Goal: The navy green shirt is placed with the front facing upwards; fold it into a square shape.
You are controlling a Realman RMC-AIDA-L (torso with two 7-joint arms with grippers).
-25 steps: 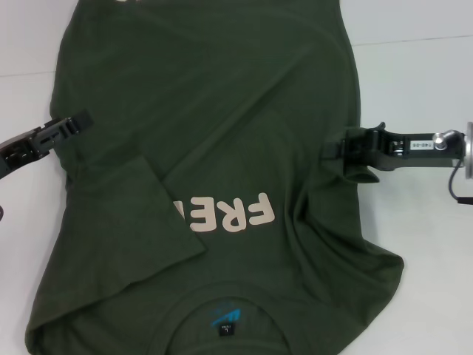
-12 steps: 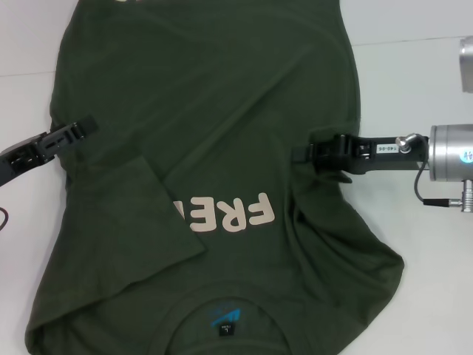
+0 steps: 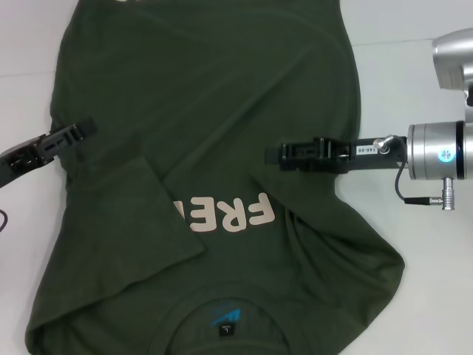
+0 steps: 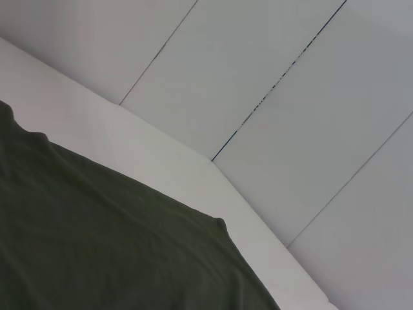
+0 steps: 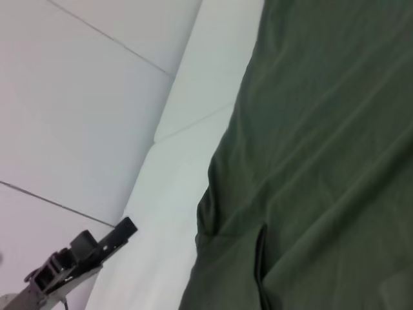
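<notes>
Your right end effector (image 3: 275, 157) has travelled inward from the shirt's right edge to above its middle, just beyond the "FREE!" lettering (image 3: 225, 213). Fabric has come along with it, and you cannot tell whether it is clenched or released. The navy green shirt (image 3: 214, 111) lies spread on the white counter (image 3: 414, 81), collar nearest you, its left sleeve already folded inward. Your left end effector (image 3: 87, 124) has stayed at the left edge, fully open. The right-side fold looks made.

one navy green shirt (image 3: 207, 148), two claws
</notes>
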